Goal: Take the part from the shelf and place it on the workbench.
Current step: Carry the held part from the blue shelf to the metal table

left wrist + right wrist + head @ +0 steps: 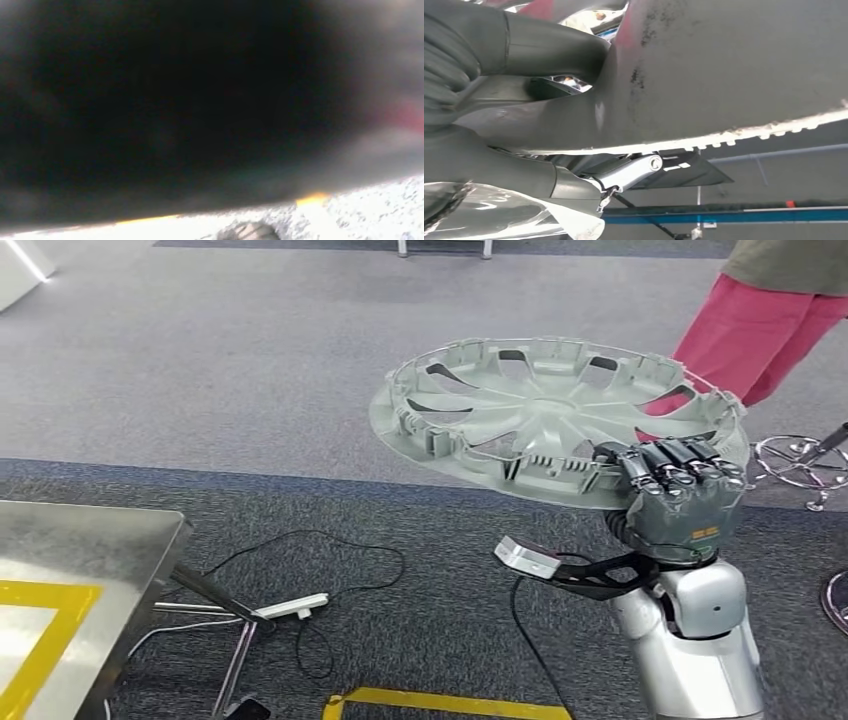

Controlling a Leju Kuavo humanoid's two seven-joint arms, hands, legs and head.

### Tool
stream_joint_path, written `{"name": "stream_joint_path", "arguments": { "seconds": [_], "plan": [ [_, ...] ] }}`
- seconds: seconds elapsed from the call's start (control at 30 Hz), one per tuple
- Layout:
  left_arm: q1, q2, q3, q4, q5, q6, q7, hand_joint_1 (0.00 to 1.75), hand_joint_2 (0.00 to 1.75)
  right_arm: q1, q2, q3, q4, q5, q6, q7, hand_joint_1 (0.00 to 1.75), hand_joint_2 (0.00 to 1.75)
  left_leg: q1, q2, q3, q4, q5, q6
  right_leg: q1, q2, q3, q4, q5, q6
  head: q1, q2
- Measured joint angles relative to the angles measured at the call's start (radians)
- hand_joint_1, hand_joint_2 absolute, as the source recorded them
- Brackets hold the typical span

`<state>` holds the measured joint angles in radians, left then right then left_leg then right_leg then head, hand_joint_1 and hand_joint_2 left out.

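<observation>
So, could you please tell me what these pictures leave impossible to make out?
- Left hand: the left wrist view is a dark blur.
- Workbench: cut off by the head view's left edge.
- Person: cropped at the top edge.

a white power strip [290, 607] with a black cord [345, 550] lies on the grey carpet [250, 370]. a person in pink trousers [755, 335] stands nearby.

right hand [680, 502]: grips near rim of grey hubcap [545, 415], held roughly level above carpet | steel table [90, 540]: lower left | person's red trousers [750, 335]: upper right
</observation>
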<state>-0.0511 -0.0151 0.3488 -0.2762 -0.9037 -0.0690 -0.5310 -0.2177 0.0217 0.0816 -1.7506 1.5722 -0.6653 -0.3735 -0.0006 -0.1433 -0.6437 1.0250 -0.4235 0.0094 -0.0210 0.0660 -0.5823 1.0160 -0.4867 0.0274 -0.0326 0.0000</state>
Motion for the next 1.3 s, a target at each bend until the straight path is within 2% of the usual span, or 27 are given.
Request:
{"name": "stream_joint_path", "arguments": {
  "seconds": [0.07,0.1,0.13,0.2,0.23,0.27,0.33,0.4,0.47,0.5,0.53,0.57,0.63,0.7,0.73,0.77,0.8,0.87,0.93,0.97,1.0,1.07,1.13,1.2,1.23,1.27,1.3],
  "plan": [
    [0.003,0.000,-0.001,0.001,0.000,0.000,0.000,0.00,0.00,-0.003,0.001,0.000,0.000,0.000,0.000,0.000,1.75,1.75,-0.003,0.056,-0.018,0.042,-0.027,-0.010,-0.001,-0.028,0.010,-0.009,0.002,-0.011,-0.006,0.000],
    [0.001,-0.001,-0.001,0.001,0.000,0.000,0.000,0.00,0.00,-0.004,0.002,-0.001,-0.001,0.000,0.000,0.000,1.75,1.75,-0.003,0.095,-0.042,0.092,-0.055,-0.014,0.001,-0.044,0.015,-0.012,0.001,-0.015,-0.008,0.000],
    [-0.001,-0.002,-0.002,0.001,0.000,0.000,0.000,0.00,0.00,-0.005,0.003,-0.001,-0.001,0.000,0.000,-0.001,1.75,1.75,-0.001,0.119,-0.072,0.155,-0.083,-0.017,0.004,-0.059,0.018,-0.012,-0.001,-0.019,-0.011,0.000],
    [-0.004,-0.003,-0.005,0.002,0.000,-0.001,0.003,0.00,0.00,-0.005,0.003,-0.001,0.000,0.000,0.000,-0.005,1.75,1.75,0.005,0.134,-0.120,0.250,-0.110,-0.022,0.007,-0.091,0.022,-0.012,-0.006,-0.022,-0.011,0.000],
    [-0.004,-0.002,-0.006,0.002,0.000,-0.002,0.005,0.00,0.00,-0.005,0.003,-0.001,0.000,0.000,0.000,-0.007,1.75,1.75,0.006,0.136,-0.120,0.247,-0.096,-0.022,0.008,-0.105,0.024,-0.012,-0.009,-0.022,-0.011,0.000],
    [-0.004,-0.002,-0.007,0.002,0.000,-0.003,0.007,0.00,0.00,-0.006,0.003,-0.001,0.000,0.000,0.000,-0.008,1.75,1.75,0.006,0.142,-0.099,0.207,-0.068,-0.022,0.008,-0.119,0.028,-0.012,-0.012,-0.020,-0.011,0.000],
    [-0.004,-0.001,-0.008,0.002,0.001,-0.004,0.010,0.00,0.00,-0.008,0.003,-0.002,0.000,0.000,0.000,-0.008,1.75,1.75,0.000,0.175,-0.031,0.079,-0.013,-0.017,0.011,-0.142,0.035,-0.011,-0.020,-0.014,-0.012,0.000],
    [-0.008,0.000,-0.009,0.002,0.002,-0.004,0.014,0.00,0.00,-0.011,0.004,-0.001,0.000,0.000,0.000,-0.007,1.75,1.75,-0.009,0.200,0.005,0.007,-0.001,-0.006,0.017,-0.162,0.040,-0.011,-0.027,-0.004,-0.011,0.000],
    [-0.010,0.001,-0.009,0.002,0.003,-0.005,0.019,0.00,0.00,-0.014,0.004,-0.001,0.001,0.000,0.000,-0.005,1.75,1.75,-0.013,0.187,0.006,-0.001,-0.006,0.006,0.019,-0.182,0.046,-0.013,-0.033,0.005,-0.011,0.000],
    [-0.008,0.002,-0.009,0.002,0.003,-0.005,0.022,0.00,0.00,-0.015,0.004,-0.001,0.001,0.000,0.000,-0.004,1.75,1.75,-0.012,0.176,0.008,-0.005,-0.005,0.011,0.017,-0.181,0.047,-0.012,-0.038,0.011,-0.011,0.000],
    [-0.008,0.003,-0.009,0.002,0.003,-0.006,0.024,0.00,0.00,-0.017,0.004,-0.001,0.001,0.000,0.000,-0.003,1.75,1.75,-0.009,0.165,0.011,-0.008,-0.003,0.018,0.015,-0.164,0.042,0.000,-0.049,0.016,-0.009,0.000],
    [-0.009,0.003,-0.009,0.002,0.003,-0.006,0.025,0.00,0.00,-0.018,0.004,-0.001,0.001,0.000,0.000,-0.002,1.75,1.75,-0.006,0.154,0.014,-0.012,-0.002,0.024,0.013,-0.137,0.025,0.034,-0.068,0.020,-0.006,0.000],
    [-0.013,0.005,-0.010,0.002,0.003,-0.006,0.026,0.00,0.00,-0.020,0.004,0.000,0.001,-0.001,0.000,-0.001,1.75,1.75,-0.004,0.133,0.015,-0.013,-0.002,0.032,0.010,-0.082,-0.043,0.161,-0.124,0.023,0.000,0.000],
    [-0.015,0.005,-0.010,0.002,0.003,-0.006,0.026,0.00,0.00,-0.019,0.004,0.000,0.002,-0.001,0.000,0.000,1.75,1.75,-0.005,0.106,0.016,-0.013,-0.004,0.035,0.010,-0.069,-0.111,0.273,-0.153,0.025,0.002,0.000],
    [-0.015,0.005,-0.010,0.002,0.003,-0.007,0.026,0.00,0.00,-0.018,0.004,0.000,0.003,-0.001,0.000,0.000,1.75,1.75,-0.005,0.092,0.017,-0.012,-0.004,0.035,0.010,-0.067,-0.123,0.278,-0.139,0.024,0.002,0.000],
    [-0.015,0.006,-0.010,0.002,0.003,-0.007,0.026,0.00,0.00,-0.018,0.004,0.000,0.004,0.000,0.000,0.001,1.75,1.75,-0.005,0.077,0.019,-0.011,-0.005,0.035,0.010,-0.064,-0.114,0.243,-0.105,0.023,0.002,0.000],
    [-0.015,0.006,-0.011,0.002,0.003,-0.008,0.027,0.00,0.00,-0.019,0.004,0.000,0.004,0.000,0.000,0.002,1.75,1.75,-0.005,0.062,0.021,-0.010,-0.006,0.033,0.009,-0.053,-0.090,0.177,-0.061,0.021,0.002,0.000],
    [-0.016,0.006,-0.013,0.002,0.003,-0.008,0.028,0.00,0.00,-0.022,0.004,0.000,0.005,0.000,0.000,0.007,1.75,1.75,-0.004,0.035,0.019,-0.005,-0.008,0.026,0.003,-0.009,-0.033,0.050,-0.006,0.016,0.002,0.000],
    [-0.016,0.008,-0.014,0.002,0.002,-0.010,0.029,0.00,0.00,-0.026,0.004,0.001,0.007,0.000,0.000,0.014,1.75,1.75,-0.002,0.011,0.011,-0.004,-0.005,0.013,0.002,0.013,-0.008,0.005,-0.002,0.011,0.001,0.000],
    [-0.015,0.010,-0.015,0.002,0.002,-0.011,0.031,0.00,0.00,-0.027,0.004,0.002,0.009,0.000,0.000,0.018,1.75,1.75,0.001,0.000,0.007,-0.004,-0.003,0.007,0.002,0.005,-0.004,0.000,-0.002,0.007,0.001,0.000],
    [-0.012,0.012,-0.015,0.003,0.001,-0.012,0.032,0.00,0.00,-0.029,0.004,0.004,0.011,0.000,0.000,0.023,1.75,1.75,0.002,0.000,0.005,-0.005,-0.003,0.001,0.003,-0.007,-0.002,-0.002,-0.001,0.001,0.001,0.000],
    [-0.011,0.016,-0.016,0.003,0.000,-0.014,0.035,0.00,0.00,-0.033,0.004,0.010,0.014,0.000,0.000,0.032,1.75,1.75,-0.002,0.048,-0.010,0.028,-0.026,-0.008,0.001,-0.033,0.006,-0.010,0.001,-0.013,-0.005,0.000],
    [-0.015,0.017,-0.017,0.003,0.000,-0.016,0.037,0.00,0.00,-0.037,0.003,0.015,0.019,0.000,0.000,0.042,1.75,1.75,-0.002,0.112,-0.060,0.134,-0.081,-0.016,0.004,-0.062,0.012,-0.014,-0.001,-0.023,-0.011,0.000],
    [-0.017,0.018,-0.018,0.003,0.000,-0.018,0.040,0.00,0.00,-0.039,0.002,0.020,0.025,0.000,0.000,0.056,1.75,1.75,0.002,0.131,-0.116,0.249,-0.122,-0.022,0.007,-0.091,0.017,-0.013,-0.006,-0.027,-0.012,0.000],
    [-0.016,0.019,-0.018,0.003,0.000,-0.018,0.042,0.00,0.00,-0.040,0.001,0.025,0.029,0.000,0.000,0.064,1.75,1.75,0.004,0.134,-0.125,0.267,-0.118,-0.024,0.008,-0.105,0.019,-0.013,-0.009,-0.028,-0.012,0.000],
    [-0.015,0.021,-0.020,0.003,0.000,-0.018,0.043,0.00,0.00,-0.040,-0.001,0.030,0.032,0.000,0.000,0.072,1.75,1.75,0.006,0.138,-0.113,0.244,-0.095,-0.024,0.009,-0.118,0.023,-0.013,-0.013,-0.027,-0.012,0.000],
    [-0.014,0.023,-0.021,0.003,0.000,-0.018,0.043,0.00,0.00,-0.041,-0.002,0.035,0.035,0.000,0.000,0.080,1.75,1.75,0.006,0.146,-0.084,0.188,-0.061,-0.023,0.009,-0.130,0.028,-0.013,-0.017,-0.025,-0.012,0.000]
  ]
}}
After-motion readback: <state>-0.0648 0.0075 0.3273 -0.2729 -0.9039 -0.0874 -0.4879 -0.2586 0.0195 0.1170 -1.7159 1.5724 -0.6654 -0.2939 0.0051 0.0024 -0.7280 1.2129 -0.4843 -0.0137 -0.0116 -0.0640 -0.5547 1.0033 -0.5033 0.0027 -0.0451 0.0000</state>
